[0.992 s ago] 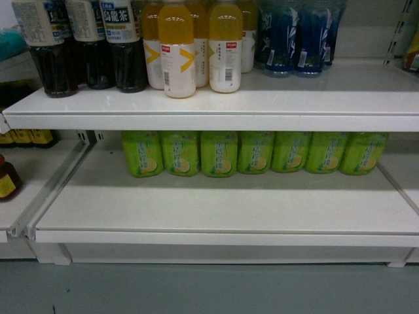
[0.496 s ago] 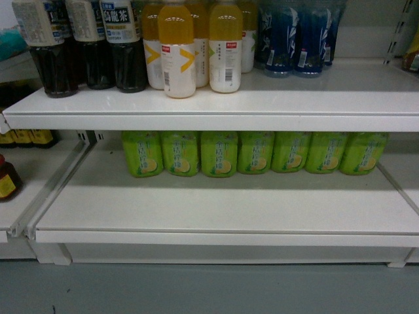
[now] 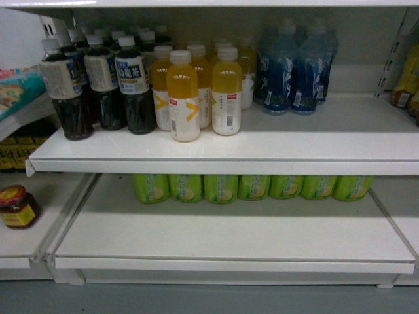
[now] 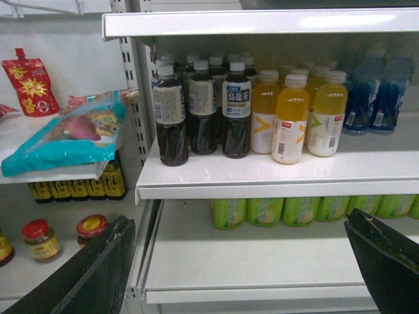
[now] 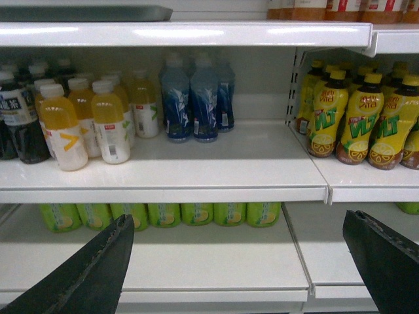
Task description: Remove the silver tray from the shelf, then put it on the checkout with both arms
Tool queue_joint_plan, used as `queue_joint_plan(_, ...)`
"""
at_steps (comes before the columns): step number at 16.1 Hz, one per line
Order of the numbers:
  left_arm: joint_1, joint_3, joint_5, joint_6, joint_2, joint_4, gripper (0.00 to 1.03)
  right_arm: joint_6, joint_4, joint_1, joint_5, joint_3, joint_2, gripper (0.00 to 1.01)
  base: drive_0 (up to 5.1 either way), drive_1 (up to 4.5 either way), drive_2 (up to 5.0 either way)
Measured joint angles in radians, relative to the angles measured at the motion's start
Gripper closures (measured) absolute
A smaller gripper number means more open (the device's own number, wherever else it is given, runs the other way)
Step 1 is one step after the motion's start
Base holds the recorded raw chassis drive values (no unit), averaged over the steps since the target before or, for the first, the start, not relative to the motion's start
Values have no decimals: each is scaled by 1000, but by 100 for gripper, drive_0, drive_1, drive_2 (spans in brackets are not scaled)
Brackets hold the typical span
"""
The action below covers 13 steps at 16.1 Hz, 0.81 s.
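Jaws, left gripper (image 4: 239,261): spread wide, empty | right gripper (image 5: 239,261): spread wide, empty

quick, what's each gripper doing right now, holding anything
Left gripper: open, jaws spread wide, holding nothing, facing the bottle shelves.
Right gripper: open, jaws spread wide, holding nothing.

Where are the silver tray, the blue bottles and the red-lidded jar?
silver tray (image 5: 85,13), right wrist view, on its front rim.
blue bottles (image 3: 306,75), head view, on a front bottle's body.
red-lidded jar (image 3: 18,210), head view, on its label.
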Motion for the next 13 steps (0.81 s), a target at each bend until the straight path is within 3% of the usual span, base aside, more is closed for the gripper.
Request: queue_joint_plan(13, 0, 0, 1, 0, 0, 1, 5, 1, 2, 0, 1, 0, 0, 3, 0, 0, 0)
